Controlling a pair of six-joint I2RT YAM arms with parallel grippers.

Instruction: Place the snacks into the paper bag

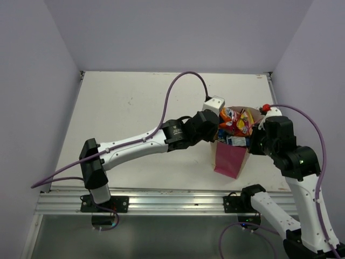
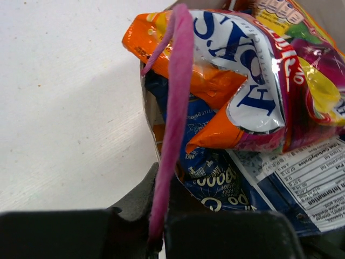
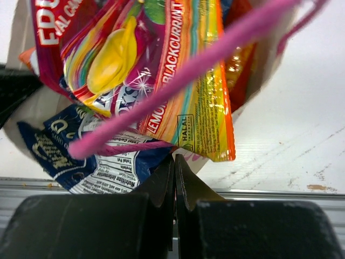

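Several snacks [image 1: 235, 123] crowd the mouth of the paper bag [image 1: 230, 157], which stands toward 3 o'clock on the table [image 1: 135, 108]. You see no packet lying loose, so packing looks all but done. Your left gripper [image 2: 159, 229] reaches in at the bag's 9 o'clock, jaws pinched on the pink cord handle [image 2: 175, 108]. Your right gripper [image 3: 174, 172], at its 3 o'clock, is closed tight; on what, you cannot tell.

The pink-yellow candy packet [image 3: 178, 75] carried the word "BLACKCURRANT" and a small boxed "HALAL" mark near its lower edge. In the left wrist view it showed the brand "FOX'S", upside down. The blue-white packet [image 2: 302, 172] bore a nutrition panel reading "Total Carbohydrates" and "Information".
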